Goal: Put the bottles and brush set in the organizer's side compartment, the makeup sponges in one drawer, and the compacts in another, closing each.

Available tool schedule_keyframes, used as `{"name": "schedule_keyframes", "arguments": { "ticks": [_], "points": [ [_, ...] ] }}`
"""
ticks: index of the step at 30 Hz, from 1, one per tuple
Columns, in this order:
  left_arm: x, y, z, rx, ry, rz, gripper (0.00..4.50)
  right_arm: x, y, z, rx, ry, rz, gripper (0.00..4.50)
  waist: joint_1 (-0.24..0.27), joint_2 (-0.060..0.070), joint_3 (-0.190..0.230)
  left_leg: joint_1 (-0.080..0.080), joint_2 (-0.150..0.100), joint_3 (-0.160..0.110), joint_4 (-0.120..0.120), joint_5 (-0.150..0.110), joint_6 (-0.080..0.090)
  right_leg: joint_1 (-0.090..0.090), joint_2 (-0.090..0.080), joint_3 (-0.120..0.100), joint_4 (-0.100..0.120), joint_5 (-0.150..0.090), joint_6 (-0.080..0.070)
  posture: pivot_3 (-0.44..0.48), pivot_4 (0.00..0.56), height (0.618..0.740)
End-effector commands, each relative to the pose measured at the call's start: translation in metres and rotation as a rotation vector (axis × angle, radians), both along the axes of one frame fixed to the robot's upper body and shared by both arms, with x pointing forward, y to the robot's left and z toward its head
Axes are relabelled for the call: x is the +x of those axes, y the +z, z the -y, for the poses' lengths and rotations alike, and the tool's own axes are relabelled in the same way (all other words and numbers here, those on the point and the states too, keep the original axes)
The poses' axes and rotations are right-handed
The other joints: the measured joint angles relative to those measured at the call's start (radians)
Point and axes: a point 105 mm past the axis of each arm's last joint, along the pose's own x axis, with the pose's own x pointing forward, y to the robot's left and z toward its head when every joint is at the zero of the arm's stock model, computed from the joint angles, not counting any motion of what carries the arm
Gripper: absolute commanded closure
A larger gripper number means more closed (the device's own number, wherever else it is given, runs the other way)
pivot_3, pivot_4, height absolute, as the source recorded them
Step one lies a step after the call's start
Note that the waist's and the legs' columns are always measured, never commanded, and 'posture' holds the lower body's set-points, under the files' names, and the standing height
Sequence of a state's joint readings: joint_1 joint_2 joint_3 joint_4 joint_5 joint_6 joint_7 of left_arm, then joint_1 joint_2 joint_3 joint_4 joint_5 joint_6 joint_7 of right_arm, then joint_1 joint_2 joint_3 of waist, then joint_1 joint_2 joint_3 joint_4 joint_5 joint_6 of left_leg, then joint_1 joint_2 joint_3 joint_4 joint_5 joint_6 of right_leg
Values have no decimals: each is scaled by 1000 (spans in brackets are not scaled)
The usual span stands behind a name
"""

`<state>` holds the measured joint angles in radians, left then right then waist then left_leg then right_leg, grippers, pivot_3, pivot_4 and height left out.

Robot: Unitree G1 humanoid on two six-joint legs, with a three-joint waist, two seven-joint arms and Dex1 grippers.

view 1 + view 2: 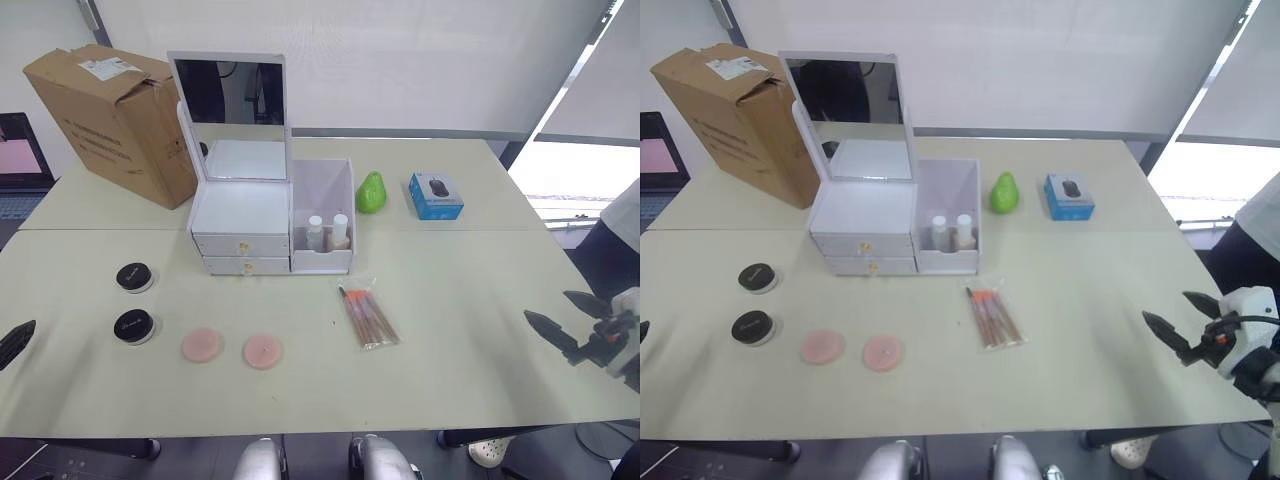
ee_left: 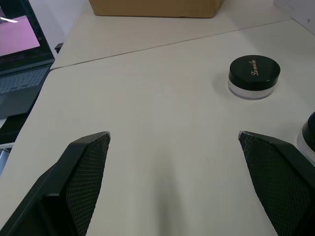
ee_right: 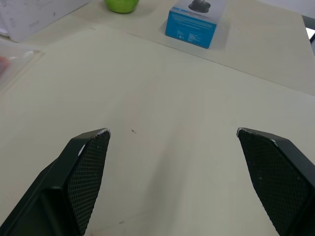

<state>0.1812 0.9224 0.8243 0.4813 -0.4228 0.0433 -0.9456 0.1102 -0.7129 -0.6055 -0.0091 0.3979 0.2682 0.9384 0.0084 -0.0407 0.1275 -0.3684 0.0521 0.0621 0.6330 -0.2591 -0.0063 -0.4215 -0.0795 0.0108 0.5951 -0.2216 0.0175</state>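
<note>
brush set flat, orange-red tips toward organizer

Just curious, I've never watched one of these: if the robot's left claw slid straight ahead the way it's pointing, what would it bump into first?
Probably nothing soon: the open left gripper faces bare table. The nearer compact sits off to one side, and the cardboard box lies far ahead.
</note>
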Motion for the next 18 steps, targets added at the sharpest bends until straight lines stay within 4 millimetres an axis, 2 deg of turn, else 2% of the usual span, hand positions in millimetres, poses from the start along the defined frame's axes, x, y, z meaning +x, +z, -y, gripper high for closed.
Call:
{"name": "schedule_keyframes", "arguments": {
  "ticks": [1,4,7,11,13,16,18],
  "points": [
    [11,18,11,44,-51,47,0,7,23,-13,-6,49,61,18,1,0,0,0,0,0,0,0,0,0,0,0,0,0,0,0,150,740],
    [26,19,40,43,-142,54,0,14,28,-40,27,146,38,18,4,0,0,0,1,0,0,0,0,0,-1,0,0,0,0,0,150,740],
    [51,15,99,4,-327,61,0,25,42,-76,92,279,22,18,4,0,0,0,0,0,0,0,0,1,-1,0,0,1,1,0,150,740],
    [68,0,183,-57,-567,38,0,31,42,-116,72,457,-98,18,6,-2,-2,-3,-2,0,1,5,8,5,-2,1,0,3,1,0,150,740],
    [72,-5,217,-83,-649,41,0,35,40,-126,60,500,-155,18,5,-5,-4,-2,-1,0,2,5,8,6,0,2,0,7,-4,0,150,740],
    [75,-13,277,-126,-802,44,0,48,35,-145,108,529,-281,18,2,-6,-4,-1,-1,-2,4,5,8,9,3,3,0,7,-5,0,150,740],
    [79,-15,309,-154,-880,49,0,54,30,-155,122,538,-381,18,3,-5,-4,-1,-2,-2,6,5,8,10,3,3,0,7,-4,0,150,740]
  ]
}}
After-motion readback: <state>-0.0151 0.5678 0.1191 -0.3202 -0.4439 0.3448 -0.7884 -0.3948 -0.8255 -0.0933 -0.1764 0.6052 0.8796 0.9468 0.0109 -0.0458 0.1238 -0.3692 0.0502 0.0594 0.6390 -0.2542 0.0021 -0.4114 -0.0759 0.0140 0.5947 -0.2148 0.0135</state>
